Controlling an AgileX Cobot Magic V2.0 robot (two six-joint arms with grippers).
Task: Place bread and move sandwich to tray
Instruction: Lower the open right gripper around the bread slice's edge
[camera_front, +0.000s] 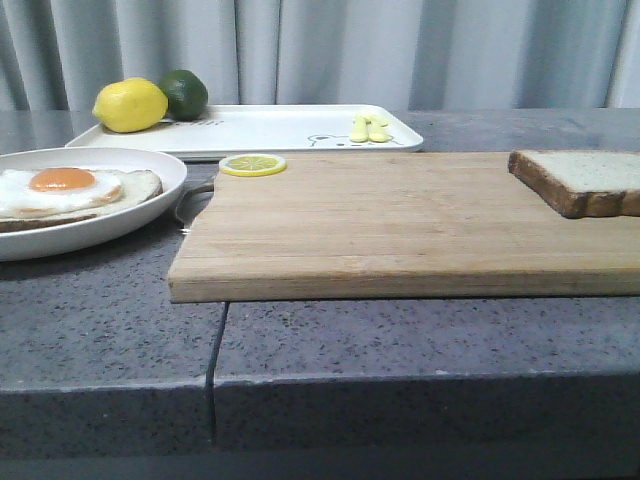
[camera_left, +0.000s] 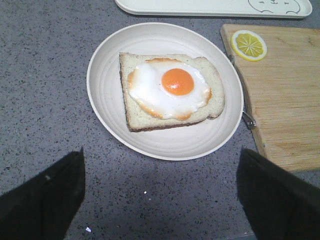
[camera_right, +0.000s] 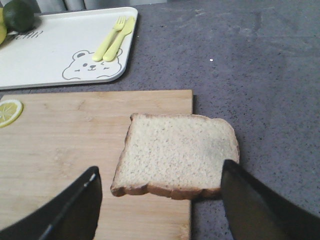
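Note:
The bread (camera_front: 585, 180) lies on the right end of the wooden board (camera_front: 390, 225), its edge past the board's side; it also shows in the right wrist view (camera_right: 175, 152). My right gripper (camera_right: 160, 197) is open, its fingers either side of the bread's near edge, not touching. The sandwich (camera_front: 65, 190), a slice with a fried egg, lies on a round white plate (camera_front: 150, 165) at the left, also in the left wrist view (camera_left: 170, 90). My left gripper (camera_left: 160, 195) is open and empty over the counter, short of the plate (camera_left: 107, 65). The tray (camera_front: 290, 128) stands at the back.
On the tray are a lemon (camera_front: 130, 104), an avocado (camera_front: 185, 92) and a yellow fork and knife (camera_front: 368, 128). A lemon slice (camera_front: 252, 164) lies on the board's far left corner. The board's metal handle (camera_left: 248, 120) is next to the plate. Curtain behind.

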